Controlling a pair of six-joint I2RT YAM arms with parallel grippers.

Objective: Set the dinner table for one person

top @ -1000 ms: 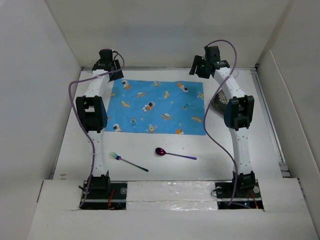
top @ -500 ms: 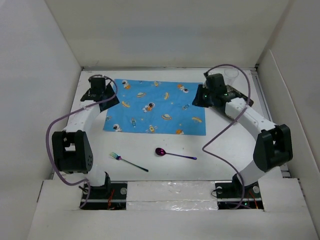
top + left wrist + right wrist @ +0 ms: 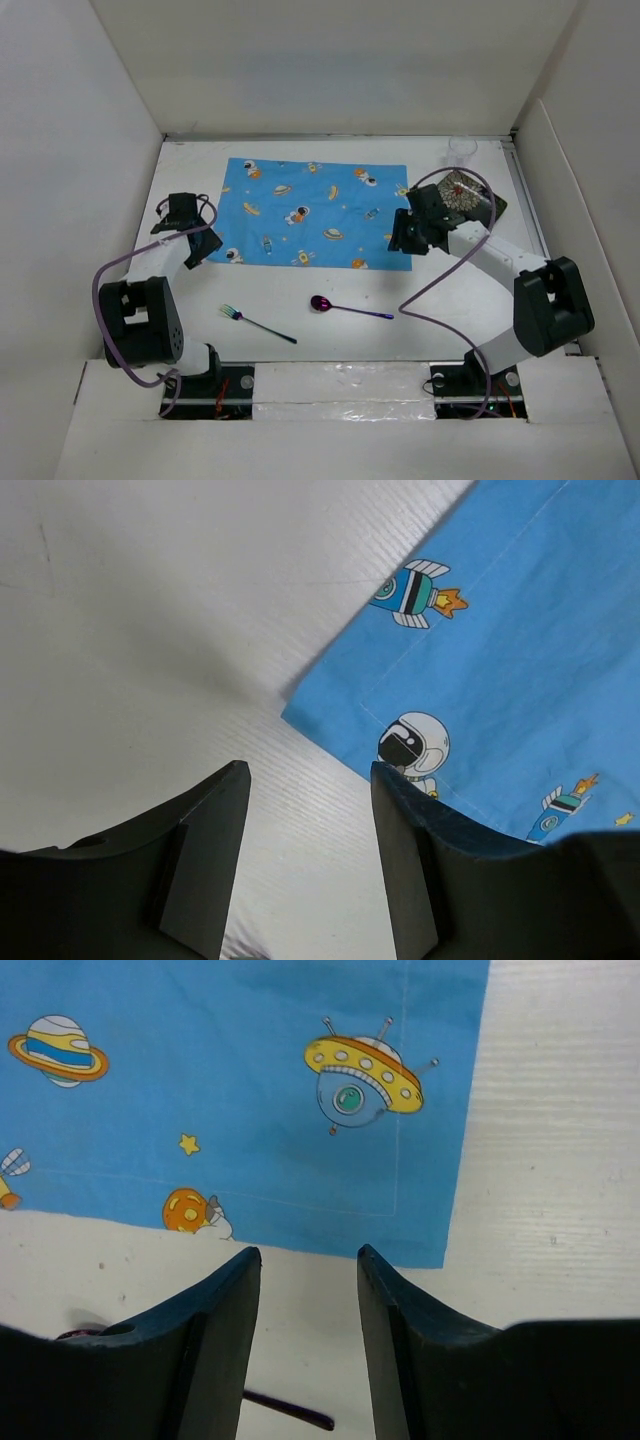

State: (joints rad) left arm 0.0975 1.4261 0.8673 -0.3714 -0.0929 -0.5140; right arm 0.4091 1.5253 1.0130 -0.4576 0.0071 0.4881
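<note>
Though white-walled, dinner table under placemat

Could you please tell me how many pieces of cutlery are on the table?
2. A fork lies on the bare table, front left; a purple spoon lies to its right, just in front of the placemat's near edge. More could be hidden from view.

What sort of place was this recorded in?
Probably a lab test cell, not a home: plain white tabletop boxed by white walls, left arm and right arm bolted at its near edge, blue space-print cloth placemat.
</note>
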